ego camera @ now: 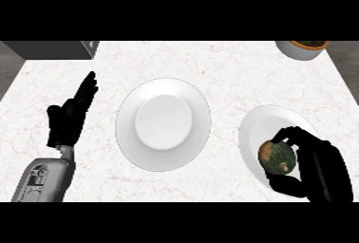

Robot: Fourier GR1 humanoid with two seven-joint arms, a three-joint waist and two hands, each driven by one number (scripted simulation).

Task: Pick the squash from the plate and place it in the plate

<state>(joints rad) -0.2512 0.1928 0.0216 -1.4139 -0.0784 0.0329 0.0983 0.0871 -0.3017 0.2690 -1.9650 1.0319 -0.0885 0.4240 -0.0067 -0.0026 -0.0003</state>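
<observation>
The right hand comes in from the lower right edge, its forearm cut off by the frame, and curls round the squash. Fingers hook over the top of the squash and the thumb closes under it, with its right side showing next to the black palm. Nearly the whole mottled green and orange squash shows. The squash sits over the right plate, whose lower right part is covered by the hand; whether the squash touches the plate or is just above it cannot be told.

To the left of that hand lies a second, larger plate on the marble counter. Further left, the left hand rests open, fingers straight and pointing away, holding nothing.

Beyond the right hand, a bowl is cut off at the far edge, its contents unclear. A dark grey block sits at the far left corner.
</observation>
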